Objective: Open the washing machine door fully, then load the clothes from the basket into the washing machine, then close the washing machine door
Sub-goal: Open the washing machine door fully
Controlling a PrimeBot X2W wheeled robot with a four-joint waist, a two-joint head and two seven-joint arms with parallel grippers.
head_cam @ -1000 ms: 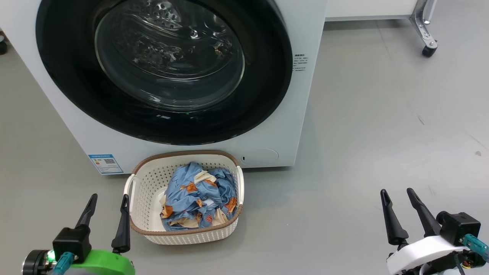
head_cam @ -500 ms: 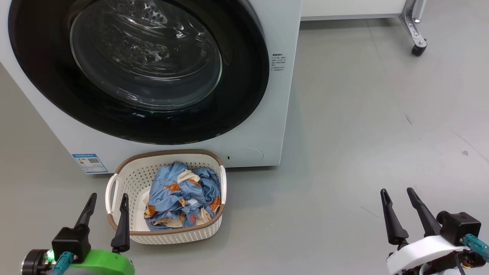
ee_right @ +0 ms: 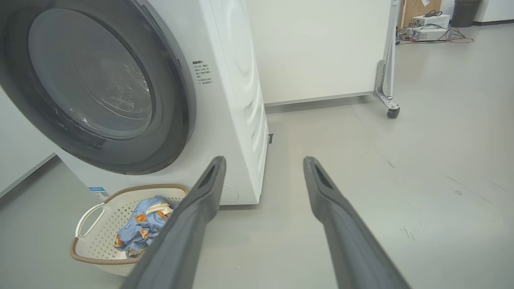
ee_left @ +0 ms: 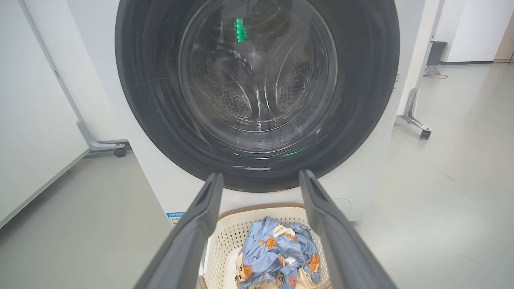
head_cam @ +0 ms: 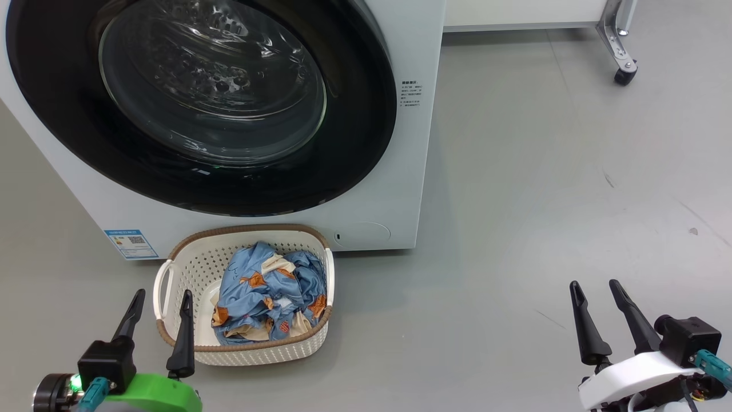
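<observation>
Head view, read from 9 o'clock across to 3 o'clock.

Left tool [head_cam: 164, 293]: at 7 o'clock of the frame, fingers spread wide, nothing between them. Its inner finger overlaps the basket's rim in this view. The left wrist view puts the basket beyond the fingertips, so I judge them apart.

Blue label [head_cam: 130, 243]: on the machine's lower front corner, at 10 o'clock of the basket.

Basket [head_cam: 260, 355]: on the floor [head_cam: 543, 200], close against the machine's foot, at 6 o'clock of the door. Clothes [head_cam: 269, 294]: bundled inside it, toward its 3 o'clock side, none loaded yet.

Washing machine door [head_cam: 211, 97]: shut against the front of the washing machine [head_cam: 414, 171]. I can make out no handle.

Castor [head_cam: 623, 74]: on a frame leg at 1 o'clock, well apart from the work.

Right tool [head_cam: 593, 284]: at 5 o'clock, fingers wide, empty, well apart from the machine.

Change over the last second: machine, basket and castor have slid together toward 9 o'clock, while both tools keep the same places in the frame. The camera has turned with the body, and nothing has been handled.

Meaning: this is alignment only, and the first step, opening the door, has not begun. The door's 3 o'clock edge now lies nearer mid-frame, which I judge favours a reach by the right tool. The basket stands right under the door, so its swing needs watching.
</observation>
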